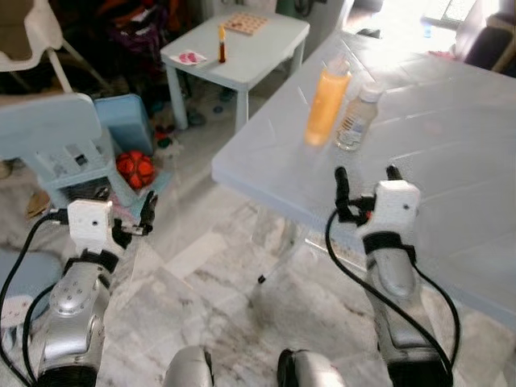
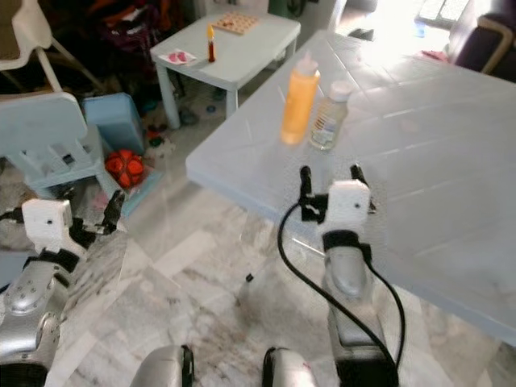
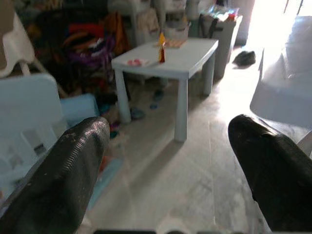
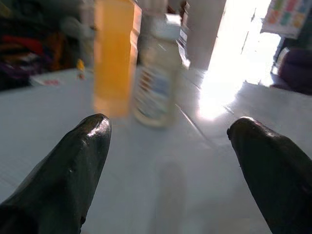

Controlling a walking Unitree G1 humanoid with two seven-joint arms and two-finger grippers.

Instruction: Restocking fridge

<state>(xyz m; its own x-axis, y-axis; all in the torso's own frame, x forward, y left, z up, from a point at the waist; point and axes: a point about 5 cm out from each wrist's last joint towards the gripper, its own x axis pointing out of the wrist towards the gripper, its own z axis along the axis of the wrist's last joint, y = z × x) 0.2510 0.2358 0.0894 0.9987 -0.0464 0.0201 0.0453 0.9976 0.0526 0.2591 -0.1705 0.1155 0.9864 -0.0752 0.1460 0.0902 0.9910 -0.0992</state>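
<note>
An orange bottle (image 1: 327, 103) with a white cap stands near the left edge of the large pale table (image 1: 451, 161). A small clear bottle (image 1: 357, 119) with a label stands right beside it. My right gripper (image 1: 364, 176) is open over the table's near edge, a short way in front of both bottles, with nothing between its fingers. In the right wrist view the orange bottle (image 4: 115, 56) and clear bottle (image 4: 157, 73) stand ahead between the fingertips. My left gripper (image 1: 127, 205) is open and empty, held at about table height over the floor at the left.
A small white side table (image 1: 242, 44) at the back carries a little bottle (image 1: 222, 44), a pink item and a board. A pale blue plastic chair (image 1: 56, 145), a blue box and a red ball (image 1: 135, 168) crowd the left. Marble floor lies between.
</note>
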